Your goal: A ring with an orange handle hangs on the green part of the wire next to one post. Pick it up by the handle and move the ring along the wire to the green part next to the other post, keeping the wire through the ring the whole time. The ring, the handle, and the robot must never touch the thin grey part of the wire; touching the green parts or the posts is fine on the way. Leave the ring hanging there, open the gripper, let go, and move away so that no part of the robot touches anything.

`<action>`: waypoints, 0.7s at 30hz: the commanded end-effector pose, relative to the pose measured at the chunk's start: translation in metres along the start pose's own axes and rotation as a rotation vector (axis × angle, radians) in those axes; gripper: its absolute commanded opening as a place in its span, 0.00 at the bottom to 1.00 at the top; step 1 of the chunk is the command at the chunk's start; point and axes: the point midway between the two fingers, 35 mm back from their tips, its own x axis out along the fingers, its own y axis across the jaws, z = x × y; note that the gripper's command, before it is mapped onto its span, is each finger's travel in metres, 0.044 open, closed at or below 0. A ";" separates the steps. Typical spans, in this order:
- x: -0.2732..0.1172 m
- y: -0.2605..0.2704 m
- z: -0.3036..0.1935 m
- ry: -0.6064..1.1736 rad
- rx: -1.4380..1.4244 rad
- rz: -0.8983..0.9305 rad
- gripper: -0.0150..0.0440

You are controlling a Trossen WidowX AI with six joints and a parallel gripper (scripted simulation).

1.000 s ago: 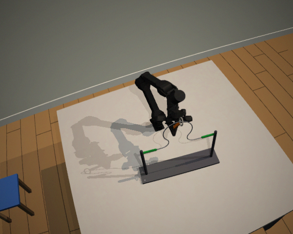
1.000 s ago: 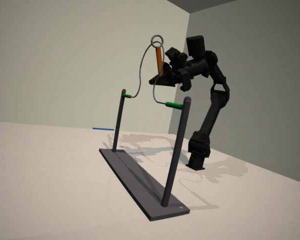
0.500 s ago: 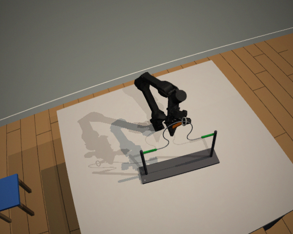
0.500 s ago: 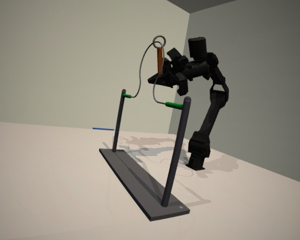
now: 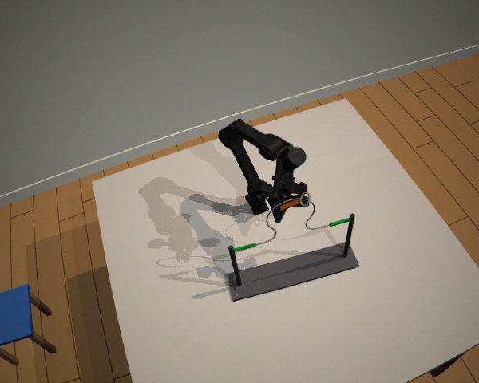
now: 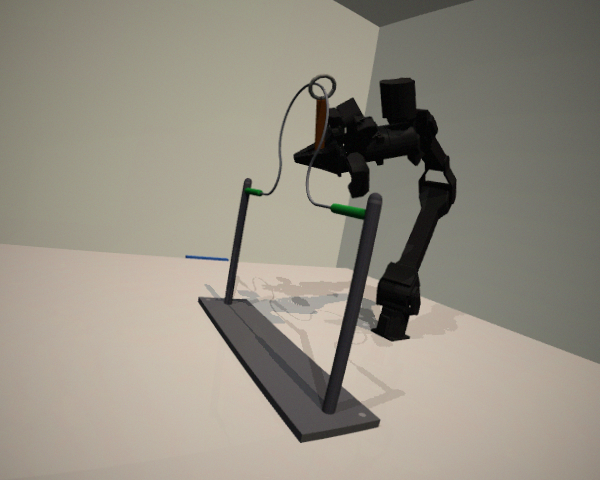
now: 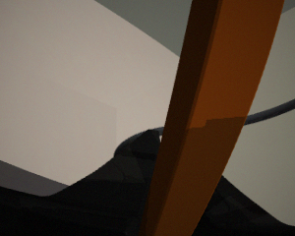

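fingers (image 5: 278, 215) (image 6: 303, 156) seemingly grip the orange handle (image 5: 290, 204) (image 6: 320, 121) (image 7: 211, 108).

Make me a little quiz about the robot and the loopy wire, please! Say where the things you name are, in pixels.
1. True or false: the gripper (image 5: 279, 218) (image 6: 303, 157) is closed on the orange handle (image 5: 290, 204) (image 6: 320, 122) (image 7: 211, 118).
2. Fill in: the short parts of the wire (image 5: 267, 220) (image 6: 280, 149) next to the posts are coloured ____.
3. Where is the ring (image 5: 301, 201) (image 6: 333, 93)?
A) hanging beside a post
B) up around the high part of the wire
C) lying on the table

Key: 1 true; 2 green; 3 B.
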 end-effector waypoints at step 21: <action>0.001 -0.012 0.001 -0.032 -0.280 -0.170 0.00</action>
